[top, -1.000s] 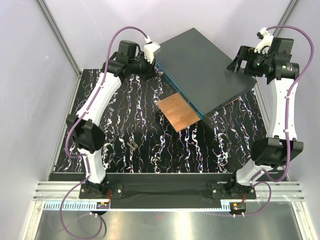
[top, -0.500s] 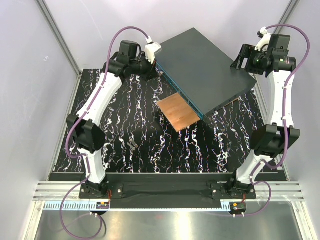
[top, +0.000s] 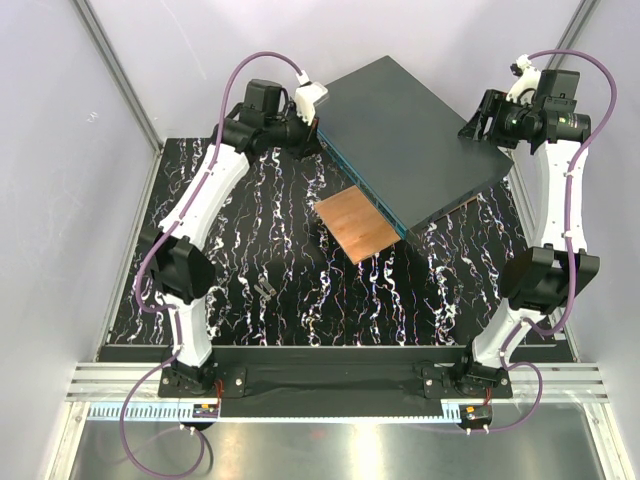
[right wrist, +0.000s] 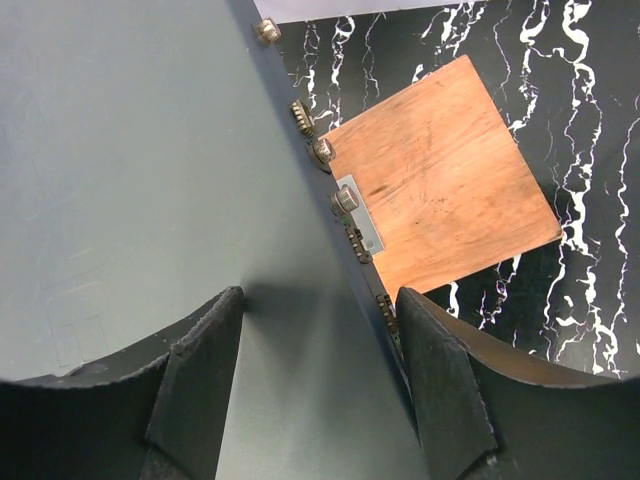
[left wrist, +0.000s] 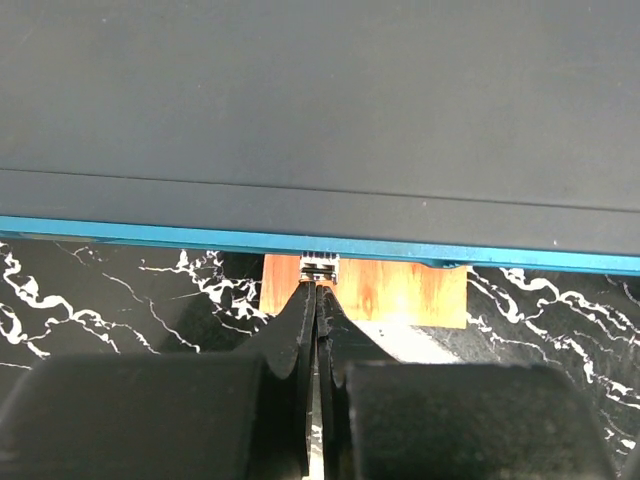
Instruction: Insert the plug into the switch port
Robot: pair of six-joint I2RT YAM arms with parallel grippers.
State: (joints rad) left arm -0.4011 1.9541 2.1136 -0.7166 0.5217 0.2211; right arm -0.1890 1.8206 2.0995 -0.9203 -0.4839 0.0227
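Holds plug (left wrist: 320,267) in left gripper (left wrist: 316,290), pinched shut on it, against teal face (left wrist: 150,228) of box (top: 410,130), at that face's far end; port not discernible. Straddles box's right edge with right gripper (right wrist: 315,300), spread wide, gripping nothing. Copper plate (top: 357,225) just beside teal face.

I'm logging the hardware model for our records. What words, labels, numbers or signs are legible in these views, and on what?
No text is legible anywhere.
The dark-grey box: top face shows only faint marks, no letters.
The teal port face: no markings readable.
The copper-brown plate: no text.
The small board at the left arm's base: orange tag, too small to read.
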